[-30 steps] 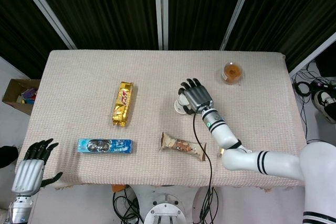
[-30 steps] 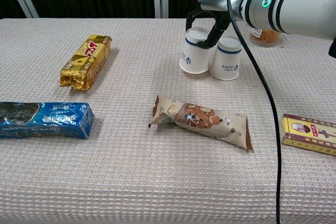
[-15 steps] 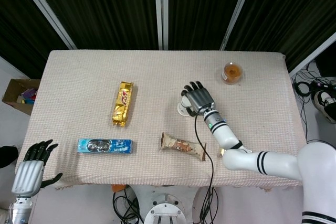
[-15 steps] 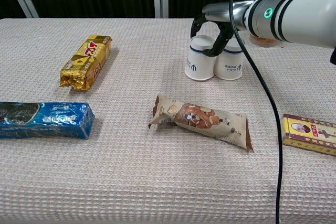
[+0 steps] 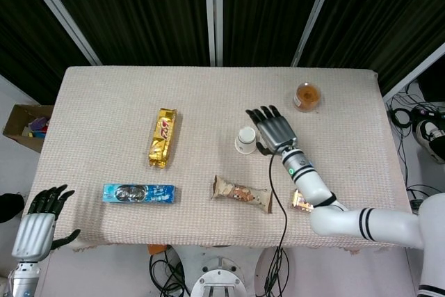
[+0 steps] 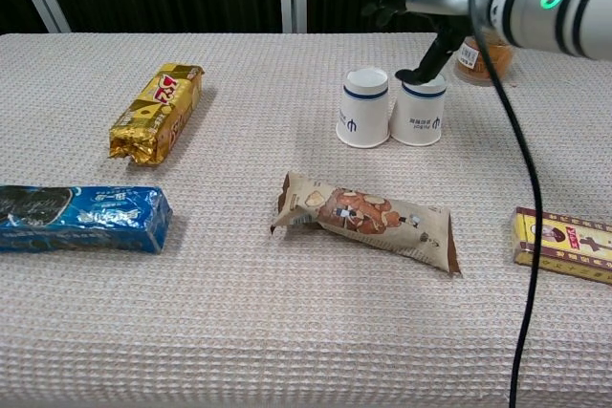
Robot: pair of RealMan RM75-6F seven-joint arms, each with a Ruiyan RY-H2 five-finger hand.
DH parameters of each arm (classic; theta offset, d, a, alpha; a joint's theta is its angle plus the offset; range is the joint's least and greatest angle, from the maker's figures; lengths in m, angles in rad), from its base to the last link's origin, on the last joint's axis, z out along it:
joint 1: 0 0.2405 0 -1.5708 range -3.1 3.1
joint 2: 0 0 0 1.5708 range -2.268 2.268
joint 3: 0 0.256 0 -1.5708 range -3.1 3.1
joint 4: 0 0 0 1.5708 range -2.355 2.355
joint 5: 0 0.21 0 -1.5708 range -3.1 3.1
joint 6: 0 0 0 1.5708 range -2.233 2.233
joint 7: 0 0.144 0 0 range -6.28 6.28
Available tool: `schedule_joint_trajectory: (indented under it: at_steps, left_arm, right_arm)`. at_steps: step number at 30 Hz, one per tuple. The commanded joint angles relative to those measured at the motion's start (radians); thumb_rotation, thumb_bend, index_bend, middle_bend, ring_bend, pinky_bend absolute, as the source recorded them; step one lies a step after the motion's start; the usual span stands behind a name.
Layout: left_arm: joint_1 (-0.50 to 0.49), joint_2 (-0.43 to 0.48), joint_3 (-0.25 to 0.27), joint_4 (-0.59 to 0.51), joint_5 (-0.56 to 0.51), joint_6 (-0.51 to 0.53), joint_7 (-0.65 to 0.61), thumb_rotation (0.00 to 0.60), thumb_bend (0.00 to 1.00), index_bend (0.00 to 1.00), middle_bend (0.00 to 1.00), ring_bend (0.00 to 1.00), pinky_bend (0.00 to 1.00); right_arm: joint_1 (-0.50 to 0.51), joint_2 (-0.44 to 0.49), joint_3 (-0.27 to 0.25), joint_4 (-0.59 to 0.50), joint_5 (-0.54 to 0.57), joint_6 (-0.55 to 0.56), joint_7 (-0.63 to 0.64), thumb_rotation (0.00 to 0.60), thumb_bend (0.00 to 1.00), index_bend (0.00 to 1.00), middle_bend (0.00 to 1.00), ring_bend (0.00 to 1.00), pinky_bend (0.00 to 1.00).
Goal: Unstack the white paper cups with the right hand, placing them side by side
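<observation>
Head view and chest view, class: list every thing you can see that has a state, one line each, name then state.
Left paper cup: upside down on the table, touching the other cup.
Right paper cup: upside down, a fingertip over its top.
Right robot hand: fingers spread, holding nothing.
Left robot hand: over the table's front left corner, fingers apart, holding nothing.
Gold snack pack: lying flat, sealed.
Blue packet: lying flat.
Brown snack bar: lying flat, sealed.
Orange tub: upright.

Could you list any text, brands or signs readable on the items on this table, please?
None reads clearly.
Two white paper cups: blue trident-like logo, caption too small.
Gold packet: red lettering, blurred.
Blue packet: white lettering, blurred.
Brown snack bar: illegible.
Yellow box: print too small.
</observation>
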Motion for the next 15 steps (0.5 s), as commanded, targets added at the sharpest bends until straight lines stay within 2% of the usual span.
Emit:
schedule_joint_trajectory:
  at_steps: [1, 4, 8, 12, 15]
  left_arm:
    - [0.002, 0.009, -0.001, -0.003, 0.003, 0.007, 0.003, 0.6, 0.13, 0.19, 0.1, 0.08, 0.12]
    - [0.004, 0.022, -0.006, -0.012, 0.003, 0.019, 0.013, 0.6, 0.13, 0.19, 0.1, 0.08, 0.12]
    - [0.011, 0.045, -0.018, -0.038, -0.001, 0.043, 0.033, 0.6, 0.13, 0.19, 0.1, 0.09, 0.12]
    - [0.018, 0.067, -0.021, -0.082, 0.008, 0.064, 0.07, 0.6, 0.13, 0.19, 0.1, 0.08, 0.12]
    - [0.021, 0.076, -0.011, -0.116, 0.02, 0.063, 0.106, 0.6, 0.13, 0.19, 0.1, 0.08, 0.12]
  right_arm:
    - [-0.179, 0.183, -0.061, -0.182, -0.217, 0.172, 0.123, 0.6, 0.35, 0.0, 0.08, 0.0, 0.0]
    - [-0.317, 0.268, -0.141, -0.235, -0.389, 0.318, 0.185, 0.6, 0.35, 0.0, 0.06, 0.0, 0.0]
    - [-0.503, 0.321, -0.253, -0.213, -0.586, 0.493, 0.295, 0.6, 0.35, 0.0, 0.03, 0.0, 0.0]
    - [-0.669, 0.315, -0.323, -0.089, -0.723, 0.633, 0.469, 0.6, 0.36, 0.0, 0.0, 0.0, 0.0]
    - [-0.752, 0.281, -0.339, 0.022, -0.777, 0.697, 0.566, 0.6, 0.36, 0.0, 0.0, 0.0, 0.0]
